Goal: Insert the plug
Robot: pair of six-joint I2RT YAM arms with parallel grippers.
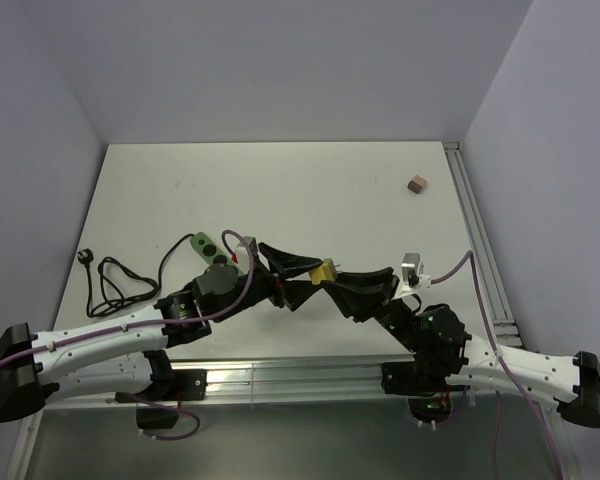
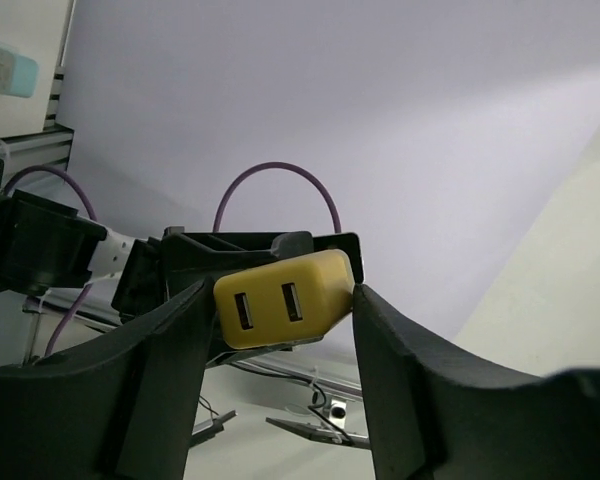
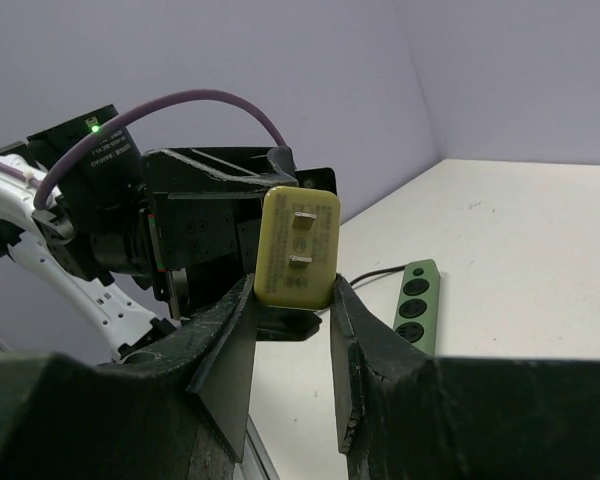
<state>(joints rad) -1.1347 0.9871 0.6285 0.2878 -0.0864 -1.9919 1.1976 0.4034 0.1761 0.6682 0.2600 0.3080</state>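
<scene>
1. Jaws of the right gripper look clenched on the plug (image 1: 323, 271) and those of the left gripper are still closing around it, meeting nose to nose in mid-air above the near middle of the tabletop (image 1: 310, 190).
2. Tabletop: it carries the cord, the strip and the block, all clear of the arms' tips.
3. Cord (image 1: 115, 285): black, coiled at the left edge and running to the strip.
4. Strip (image 1: 208, 243): green, lying flat just behind the left arm's wrist, sockets up. It is the likely target and has nothing plugged in.
5. Plug: yellow, held off the tabletop. Its two prongs (image 3: 300, 238) face the right wrist, and its ports (image 2: 267, 305) face the left wrist.
6. Block (image 1: 416, 184): small, brown, far right, well apart from everything.
7. Step, as I judge it: a hand-over between the arms, with insertion not yet begun.
8. Next move: the left jaws must finish closing, then one pair of jaws must let go. The left arm seems better placed, since the prongs point away from it. It would then swing to the strip, tip the prongs down over a socket and press straight in.
</scene>
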